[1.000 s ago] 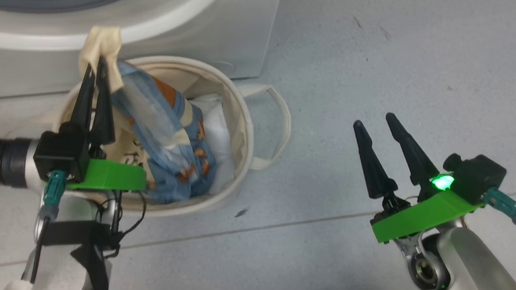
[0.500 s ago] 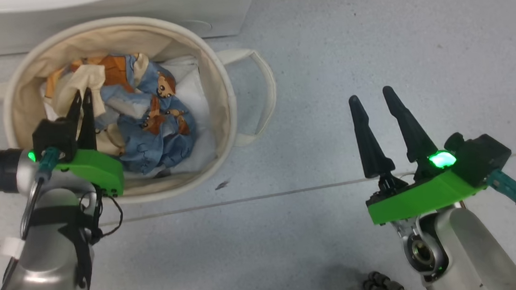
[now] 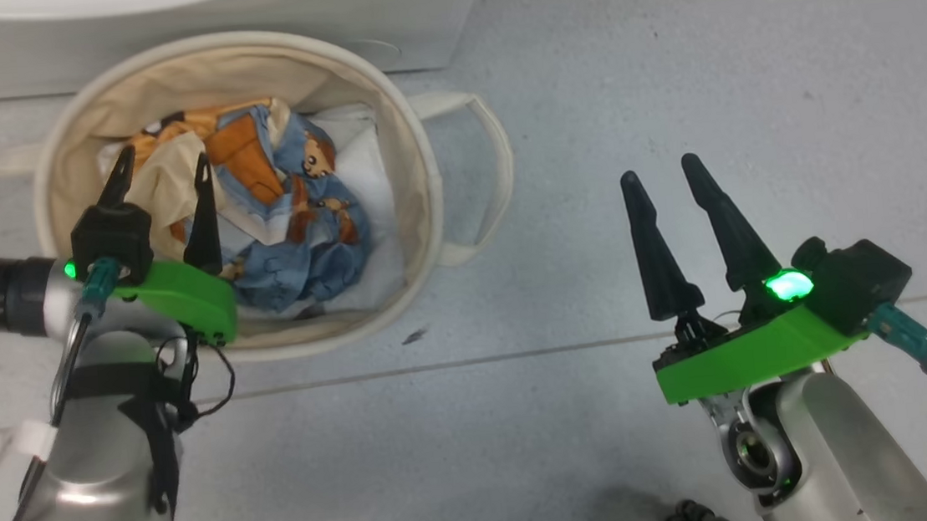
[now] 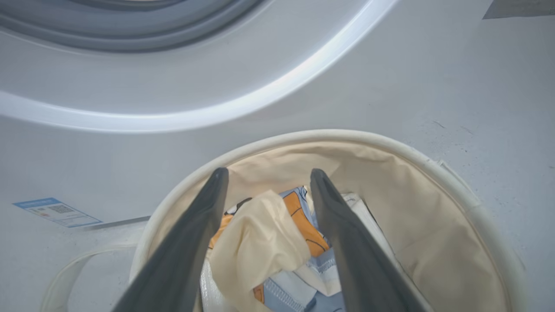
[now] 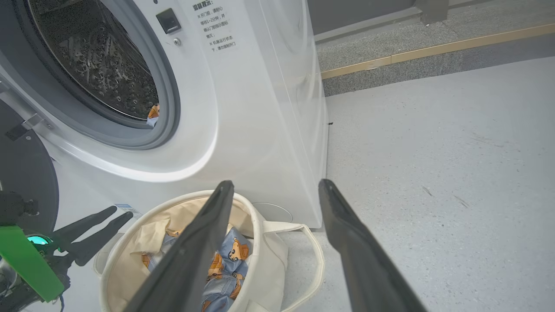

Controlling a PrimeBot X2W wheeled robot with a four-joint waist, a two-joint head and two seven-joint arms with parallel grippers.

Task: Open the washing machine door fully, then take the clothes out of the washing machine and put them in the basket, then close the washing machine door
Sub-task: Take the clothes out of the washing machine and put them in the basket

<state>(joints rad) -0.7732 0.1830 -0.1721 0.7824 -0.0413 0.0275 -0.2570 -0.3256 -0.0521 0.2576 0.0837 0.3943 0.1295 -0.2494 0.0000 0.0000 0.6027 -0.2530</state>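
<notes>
The cream basket (image 3: 188,83) stands on the floor right in front of the white washing machine (image 3: 199,23). The blue bear-print clothes (image 3: 292,217) lie bunched inside it. My left gripper (image 3: 162,161) hovers open over the basket's left half, a cream fold of the clothes (image 4: 260,242) loose between its fingers. My right gripper (image 3: 659,169) hangs open over bare floor to the right, holding nothing. In the right wrist view the washing machine door (image 5: 26,173) stands swung open at the left. A small scrap of bear-print fabric (image 5: 152,113) shows at the drum mouth's lower edge.
A white sheet (image 3: 362,160) lines the basket's bottom. The basket's looped handle (image 3: 489,174) sticks out to the right. Grey floor (image 3: 665,66) spreads to the right, up to a raised kerb with a yellow strip (image 5: 433,50). A blue label (image 4: 56,212) sits low on the washer.
My left gripper has gone from shut on the hanging clothes to open, and the clothes have dropped into the basket. The head camera has shifted. The right gripper has stayed open.
</notes>
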